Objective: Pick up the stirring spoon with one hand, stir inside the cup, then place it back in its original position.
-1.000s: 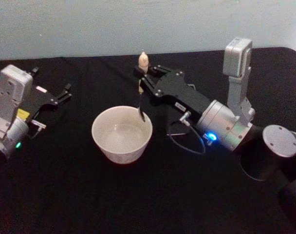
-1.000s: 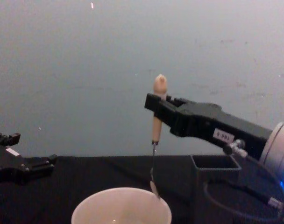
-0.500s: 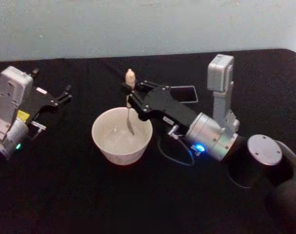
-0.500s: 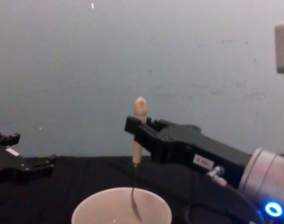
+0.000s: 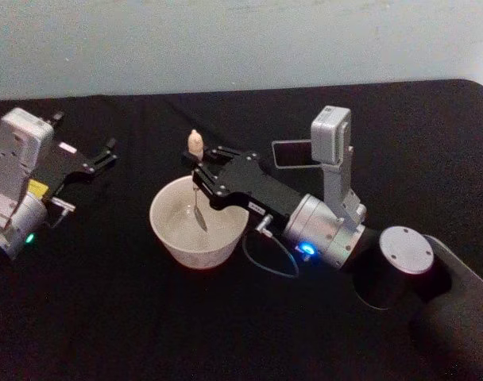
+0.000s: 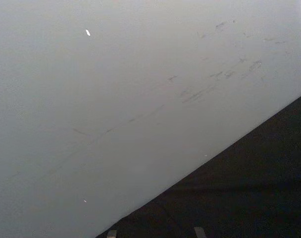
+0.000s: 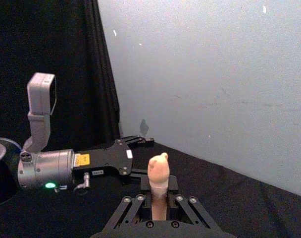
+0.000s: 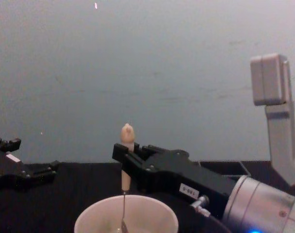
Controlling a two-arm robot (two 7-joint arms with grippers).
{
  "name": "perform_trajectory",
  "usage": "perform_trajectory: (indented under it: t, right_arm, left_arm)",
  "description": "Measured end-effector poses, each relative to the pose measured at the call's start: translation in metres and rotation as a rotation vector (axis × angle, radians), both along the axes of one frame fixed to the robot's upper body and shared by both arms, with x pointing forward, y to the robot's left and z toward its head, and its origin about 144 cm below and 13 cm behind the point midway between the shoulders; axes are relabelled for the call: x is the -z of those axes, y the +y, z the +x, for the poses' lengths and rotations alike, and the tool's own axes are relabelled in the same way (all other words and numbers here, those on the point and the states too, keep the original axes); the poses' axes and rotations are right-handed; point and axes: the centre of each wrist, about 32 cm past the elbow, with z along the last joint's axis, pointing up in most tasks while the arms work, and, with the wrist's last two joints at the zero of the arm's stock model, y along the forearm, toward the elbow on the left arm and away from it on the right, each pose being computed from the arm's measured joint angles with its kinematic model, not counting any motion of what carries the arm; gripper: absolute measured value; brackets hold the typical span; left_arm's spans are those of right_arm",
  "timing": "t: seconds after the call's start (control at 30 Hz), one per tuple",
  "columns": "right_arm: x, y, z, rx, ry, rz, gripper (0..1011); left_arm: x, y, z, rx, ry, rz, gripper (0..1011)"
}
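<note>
Since half a second earlier, the right gripper (image 5: 195,161) had been shifted left and lowered. Its jaws were clamped on the beige handle of the spoon (image 5: 198,198), which was held upright with its bowl dipped inside the cup (image 5: 170,234). The holder (image 5: 294,152) was seen behind the arm, apart from the cup. The left gripper (image 5: 84,133) was parked, spread open, at the left of the table (image 5: 106,317).
</note>
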Motion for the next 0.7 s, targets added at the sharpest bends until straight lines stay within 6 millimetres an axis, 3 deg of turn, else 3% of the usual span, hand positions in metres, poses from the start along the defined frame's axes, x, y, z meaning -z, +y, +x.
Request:
perform_trajectory:
  t: [0.7]
  right_arm:
    - [0.009,0.011,0.009,0.055,-0.012,-0.024,186]
  left_arm:
    - [0.0,0.0,0.0,0.0,0.0,0.0,1001]
